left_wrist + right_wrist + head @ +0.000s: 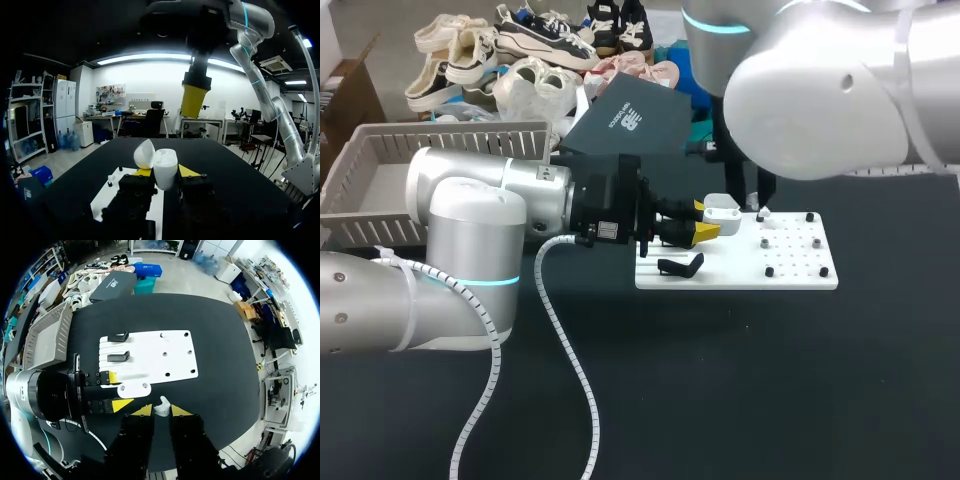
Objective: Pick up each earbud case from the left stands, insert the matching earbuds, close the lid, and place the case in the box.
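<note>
A white earbud case (722, 210) with its lid open is held over the near edge of the white stand board (750, 270); my left gripper (705, 220) is shut on it from two sides. In the left wrist view the case (165, 167) sits between the yellow tips, its lid (145, 152) tilted back. My right gripper (161, 410) is shut on a small white earbud (162, 405), just beside and above the open case (134, 387). One of its yellow fingertips (193, 100) hangs above the case. Two black stands (119, 357) are on the board.
A grey basket (380, 180) stands at the far left, and a dark box (630, 120) lies behind the board. Small black pegs (767, 242) dot the board's right half. My right arm (820, 100) looms over the back right.
</note>
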`<state>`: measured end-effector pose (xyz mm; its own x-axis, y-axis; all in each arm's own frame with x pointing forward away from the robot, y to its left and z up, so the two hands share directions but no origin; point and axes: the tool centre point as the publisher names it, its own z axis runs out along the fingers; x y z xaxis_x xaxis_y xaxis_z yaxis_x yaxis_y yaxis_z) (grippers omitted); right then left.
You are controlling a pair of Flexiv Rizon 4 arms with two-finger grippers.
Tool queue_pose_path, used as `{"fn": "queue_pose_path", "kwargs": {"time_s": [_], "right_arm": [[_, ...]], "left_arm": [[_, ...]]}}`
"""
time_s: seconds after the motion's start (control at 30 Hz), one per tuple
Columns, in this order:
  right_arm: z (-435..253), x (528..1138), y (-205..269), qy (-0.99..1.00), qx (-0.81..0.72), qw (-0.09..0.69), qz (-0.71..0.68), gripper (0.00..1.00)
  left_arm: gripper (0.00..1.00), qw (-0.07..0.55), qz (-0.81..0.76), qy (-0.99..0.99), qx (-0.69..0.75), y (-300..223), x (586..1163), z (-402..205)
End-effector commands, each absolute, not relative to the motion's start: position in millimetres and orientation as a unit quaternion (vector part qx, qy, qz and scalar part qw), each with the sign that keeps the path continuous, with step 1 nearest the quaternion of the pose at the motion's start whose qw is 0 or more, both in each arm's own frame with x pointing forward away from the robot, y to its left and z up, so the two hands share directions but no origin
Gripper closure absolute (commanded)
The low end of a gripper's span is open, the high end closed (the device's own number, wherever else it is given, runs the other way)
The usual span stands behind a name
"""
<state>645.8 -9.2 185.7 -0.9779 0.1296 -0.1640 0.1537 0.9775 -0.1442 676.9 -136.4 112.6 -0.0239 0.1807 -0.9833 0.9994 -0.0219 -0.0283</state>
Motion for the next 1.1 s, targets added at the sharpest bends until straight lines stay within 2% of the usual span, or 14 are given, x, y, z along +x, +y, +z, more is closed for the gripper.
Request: {"fn": "queue_pose_path", "kwargs": {"time_s": [0.03, 0.2, 0.5, 1.1], "right_arm": [[185.5, 644.7, -9.2, 0.991, 0.072, 0.079, -0.079, 1.00], [184.5, 646.6, -8.0, 0.990, 0.079, 0.079, -0.082, 1.00], [189.2, 656.7, 0.7, 0.986, 0.155, 0.026, -0.051, 1.00], [180.5, 660.9, 11.7, 0.984, 0.171, 0.031, -0.046, 1.00]], "left_arm": [[1.00, 0.441, -0.465, 0.543, 0.543, -137.2, 677.9, 111.7], [1.00, 0.441, -0.465, 0.543, 0.543, -137.2, 677.9, 111.7], [1.00, 0.441, -0.465, 0.543, 0.543, -137.2, 677.9, 111.7], [1.00, 0.441, -0.465, 0.543, 0.543, -137.2, 677.9, 111.7]]}}
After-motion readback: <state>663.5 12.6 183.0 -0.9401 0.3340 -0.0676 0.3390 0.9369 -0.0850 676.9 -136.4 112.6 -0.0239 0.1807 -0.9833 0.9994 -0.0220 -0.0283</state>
